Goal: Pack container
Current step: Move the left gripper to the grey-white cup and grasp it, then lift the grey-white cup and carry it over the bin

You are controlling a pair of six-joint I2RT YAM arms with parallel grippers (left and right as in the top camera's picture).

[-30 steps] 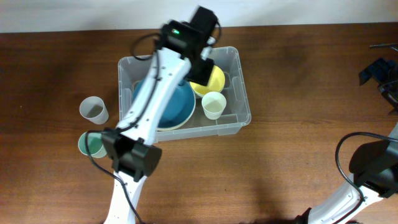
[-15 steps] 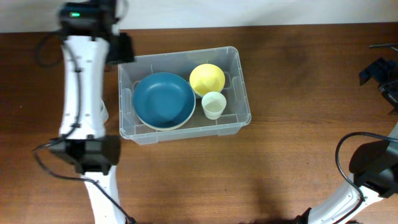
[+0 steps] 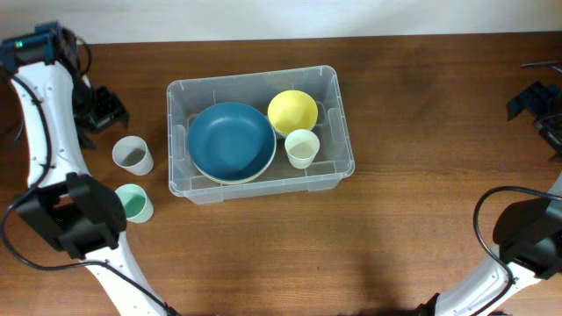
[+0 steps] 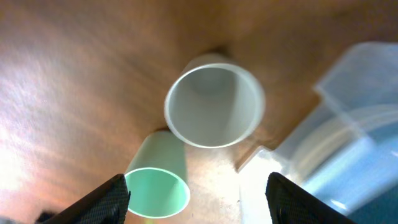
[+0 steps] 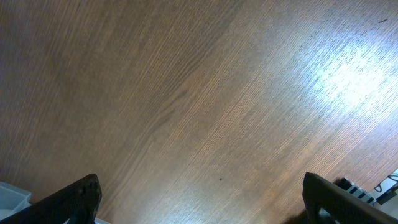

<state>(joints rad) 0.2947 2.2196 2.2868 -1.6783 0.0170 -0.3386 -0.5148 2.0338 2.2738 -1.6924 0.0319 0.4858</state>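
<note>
The container [image 3: 263, 186] is set on the table [image 3: 421, 228] with a blue bowl [image 3: 230, 140], a yellow bowl [image 3: 292, 111] and a pale cup [image 3: 301, 147] packed inside. A grey cup [image 3: 132, 154] and a green cup [image 3: 133, 203] are left just outside it, probably to be packed next. The left gripper [image 4: 199, 196] is poised by the grey cup, jaws apart, nothing held. The right gripper [image 5: 214, 205] is parked well apart, jaws wide, empty.

On my left wrist feed the container [image 4: 348, 124] is a blur running off the right edge, and only the tips of the left gripper [image 4: 202, 196] show. Overhead, the blue bowl [image 3: 231, 140] covers all but a pale rim of something beneath; the right gripper [image 3: 532, 102] is partly clipped at the frame edge.
</note>
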